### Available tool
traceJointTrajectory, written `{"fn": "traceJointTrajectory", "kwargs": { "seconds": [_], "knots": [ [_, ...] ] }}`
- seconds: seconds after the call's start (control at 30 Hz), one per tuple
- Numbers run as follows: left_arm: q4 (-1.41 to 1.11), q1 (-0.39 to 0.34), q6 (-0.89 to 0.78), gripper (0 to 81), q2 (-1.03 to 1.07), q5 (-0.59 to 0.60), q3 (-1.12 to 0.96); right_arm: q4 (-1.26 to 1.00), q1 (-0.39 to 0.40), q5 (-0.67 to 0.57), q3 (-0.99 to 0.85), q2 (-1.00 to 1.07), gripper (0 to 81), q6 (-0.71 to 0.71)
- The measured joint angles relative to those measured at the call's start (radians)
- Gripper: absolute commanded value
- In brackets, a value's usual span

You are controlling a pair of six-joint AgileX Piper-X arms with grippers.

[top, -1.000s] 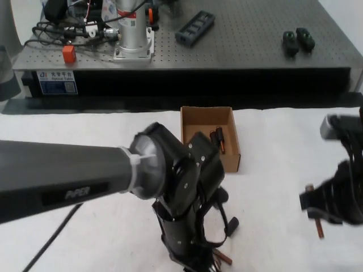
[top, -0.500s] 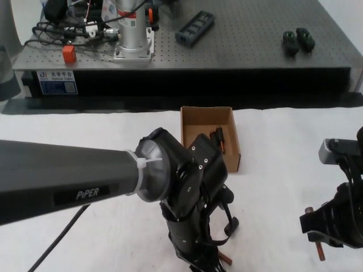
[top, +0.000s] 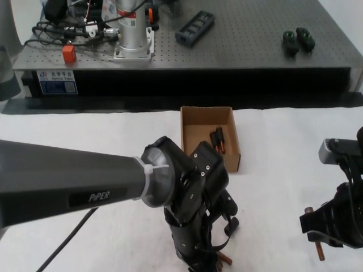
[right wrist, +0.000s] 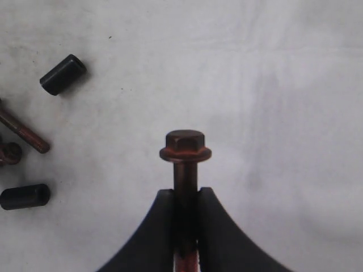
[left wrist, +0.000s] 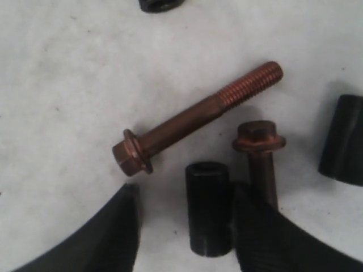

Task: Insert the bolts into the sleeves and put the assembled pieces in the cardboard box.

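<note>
My left gripper (left wrist: 187,195) is open and low over the white cloth, its fingers (left wrist: 122,232) on either side of a black sleeve (left wrist: 209,207) lying between them. A copper bolt (left wrist: 198,116) lies just beyond that sleeve, and a second bolt (left wrist: 261,153) rests by one finger. Another sleeve (left wrist: 343,139) shows at the frame edge. My right gripper (right wrist: 185,195) is shut on a copper bolt (right wrist: 185,147), head outward, held above the cloth at the right (top: 319,246). The cardboard box (top: 193,122) holds assembled pieces (top: 218,140).
Two loose sleeves (right wrist: 63,73) (right wrist: 25,196) and a bolt (right wrist: 22,133) lie on the cloth beside the right gripper's spot. A metal bench (top: 238,45) with cables, a black tray (top: 194,25) and small black parts stands behind the box. Open cloth lies between the arms.
The right arm came down and forward with its bolt, then held still. The left arm edged right and lower over the loose parts.
</note>
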Motion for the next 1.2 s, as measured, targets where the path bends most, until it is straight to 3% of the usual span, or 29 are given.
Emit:
{"fn": "traceJointTrajectory", "kwargs": {
  "seconds": [0.23, 0.47, 0.67, 0.77, 0.87, 0.97, 1.07, 1.2],
  "knots": [
    [-0.01, 0.0, 0.014, 1.1, 0.0, 0.0, 0.0, 0.0, 0.0, 0.0, 0.0, 0.0, 4.7, 0.0],
    [-0.02, 0.014, -0.129, 0.6, -0.073, -0.017, 0.009, -0.017, 0.0, -0.058, 0.0, -0.003, 4.7, 0.0],
    [-0.264, 0.068, -0.29, 0.6, -0.411, 0.22, 0.193, -0.2, 0.0, -0.331, 0.0, -0.033, 4.7, 0.124],
    [-0.403, 0.068, -0.368, 0.6, -0.506, 0.348, 0.283, -0.317, 0.016, -0.39, 0.0, -0.039, 4.7, 0.226],
    [-0.525, 0.068, -0.436, 0.6, -0.561, 0.402, 0.344, -0.601, 0.145, -0.429, 0.0, -0.041, 4.7, 0.41],
    [-0.582, 0.068, -0.462, 0.6, -0.594, 0.407, 0.363, -0.884, 0.249, -0.376, 0.0, -0.041, 4.7, 0.566],
    [-0.609, 0.068, -0.47, 0.6, -0.614, 0.38, 0.364, -0.928, 0.309, -0.319, 0.0, -0.041, 4.7, 0.595],
    [-0.627, 0.068, -0.497, 0.6, -0.621, 0.347, 0.364, -0.926, 0.32, -0.304, 0.0, -0.041, 4.7, 0.602]
  ]
}}
